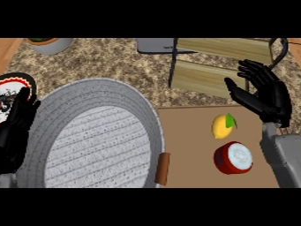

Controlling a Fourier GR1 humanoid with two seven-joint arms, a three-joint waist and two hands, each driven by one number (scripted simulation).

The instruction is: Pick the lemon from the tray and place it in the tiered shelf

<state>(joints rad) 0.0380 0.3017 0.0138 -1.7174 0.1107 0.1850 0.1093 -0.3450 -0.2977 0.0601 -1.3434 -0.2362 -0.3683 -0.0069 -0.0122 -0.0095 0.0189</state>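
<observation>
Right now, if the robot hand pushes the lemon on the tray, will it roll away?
Probably a little. The lemon looks rounded and smooth, so a sideways nudge could roll it across the flat tray. Its pointed ends might make it wobble rather than roll straight. The right robot hand is open beside it, not touching yet.

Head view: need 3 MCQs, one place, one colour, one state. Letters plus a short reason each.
1. Where is the lemon?
A. on the tiered shelf
B. on the brown tray
C. in the grey basket

2. What colour is the rim of the object just below the lemon?
A. red
B. blue
C. green

3. What is the right hand doing?
A. curled round the lemon
B. open, holding nothing
C. pressed flat on the tray

Answers:
1 B: it lies on the tray, short of the tiered shelf.
2 A: the can has a red rim.
3 B: fingers are straight, apart from the lemon.
</observation>
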